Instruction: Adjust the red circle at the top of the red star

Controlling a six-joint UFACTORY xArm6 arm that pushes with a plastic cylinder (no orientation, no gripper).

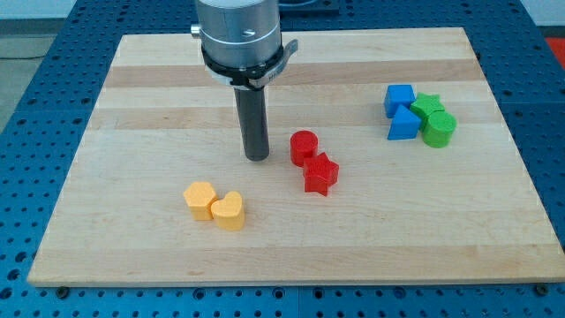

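The red circle [304, 147] stands near the board's middle. It touches the red star [320, 174], which lies just below it and slightly to the view's right. My tip [257, 157] is down on the board a short gap to the left of the red circle, not touching it. The rod rises from there to the arm's grey body [238, 31] at the view's top.
A yellow hexagon-like block [199, 200] and a yellow heart [229, 211] sit together at lower left. At the right, a blue cube [399, 99], a blue triangle [403, 124], a green star [429, 106] and a green cylinder [439, 129] are clustered. The wooden board [132, 88] lies on a blue perforated table.
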